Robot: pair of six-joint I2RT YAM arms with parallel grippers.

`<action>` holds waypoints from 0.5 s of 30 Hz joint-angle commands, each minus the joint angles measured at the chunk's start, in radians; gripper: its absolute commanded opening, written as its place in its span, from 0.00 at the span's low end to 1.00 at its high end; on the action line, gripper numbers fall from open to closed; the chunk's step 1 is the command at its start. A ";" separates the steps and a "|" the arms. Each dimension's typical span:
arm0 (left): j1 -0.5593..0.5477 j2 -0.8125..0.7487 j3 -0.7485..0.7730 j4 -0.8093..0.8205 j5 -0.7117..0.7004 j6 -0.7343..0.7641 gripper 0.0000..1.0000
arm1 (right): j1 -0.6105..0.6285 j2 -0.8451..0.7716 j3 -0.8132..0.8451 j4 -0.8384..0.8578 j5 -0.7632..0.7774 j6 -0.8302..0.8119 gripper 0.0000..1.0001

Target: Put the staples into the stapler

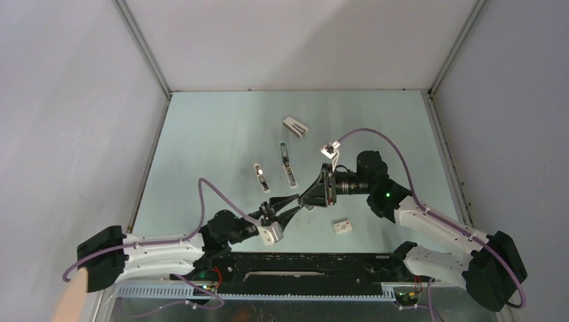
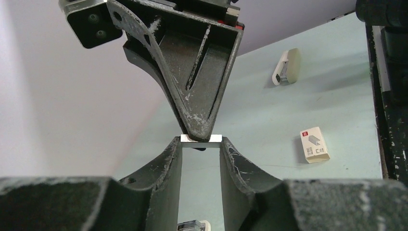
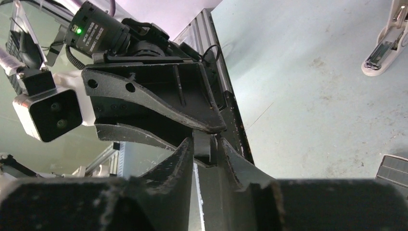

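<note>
The staples point(image 2: 216, 138), a small grey metal block, span the gap between my left gripper's point(image 2: 201, 142) fingertips and touch both of them. My right gripper point(image 2: 199, 133) meets the block from the side, above the table's near middle. In the right wrist view the staples point(image 3: 202, 146) sit between my right gripper's point(image 3: 206, 142) fingers, with a thin gap to one finger. The two grippers meet tip to tip: the left gripper point(image 1: 298, 200) and the right gripper point(image 1: 307, 199). The stapler point(image 1: 288, 163), slim and pale grey-green, lies on the table beyond them, untouched.
A white wedge-shaped stapler point(image 1: 295, 126) lies further back. A small white stapler point(image 1: 260, 176) lies left of the slim one. A white staple box with a red mark point(image 1: 343, 227) point(image 2: 314, 145) sits near the black base rail point(image 2: 389, 120). Another white-and-cream stapler point(image 2: 286, 67) lies past the box.
</note>
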 commanded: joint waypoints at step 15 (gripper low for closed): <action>-0.016 -0.025 0.372 -1.026 -0.406 -0.589 0.32 | -0.133 -0.207 0.001 -0.304 0.408 -0.206 0.77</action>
